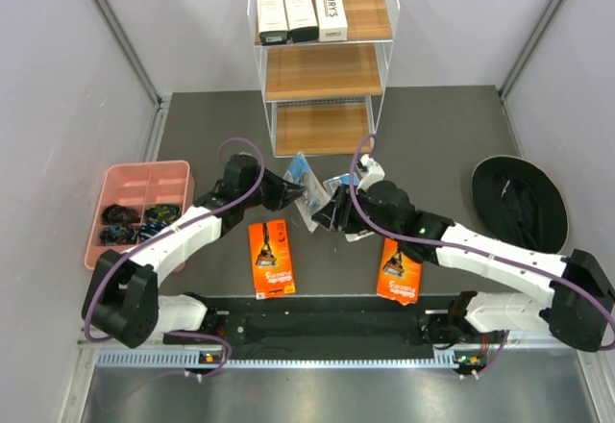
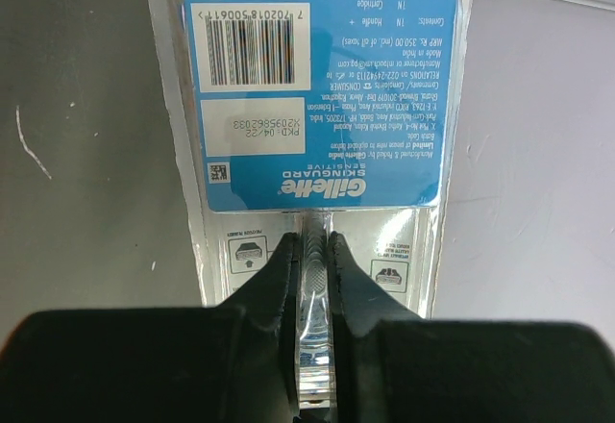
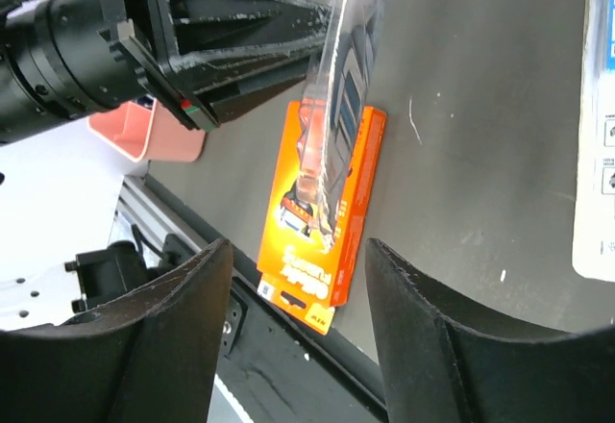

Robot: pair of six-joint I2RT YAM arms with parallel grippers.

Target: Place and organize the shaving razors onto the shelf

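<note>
Left gripper (image 2: pixel 312 250): clamped on blue blister pack (image 2: pixel 317 87), at its clear middle ridge.
Right gripper (image 3: pixel 298 250): jaws apart, empty.
Pack: aloft, 6 o'clock of shelf (image 1: pixel 322 72).
Handling: likely light, slick, flexy; pinch the flat rim.

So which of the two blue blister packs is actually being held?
The blue blister pack clamped in the left gripper, barcode side facing its wrist camera; the other blue pack lies on the table, ungripped.

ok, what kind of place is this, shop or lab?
Probably a lab robot cell, not a shop: bare grey partition walls, a dark table with a metal rail at its near edge, and one white wire shelf holding three razor boxes.
</note>
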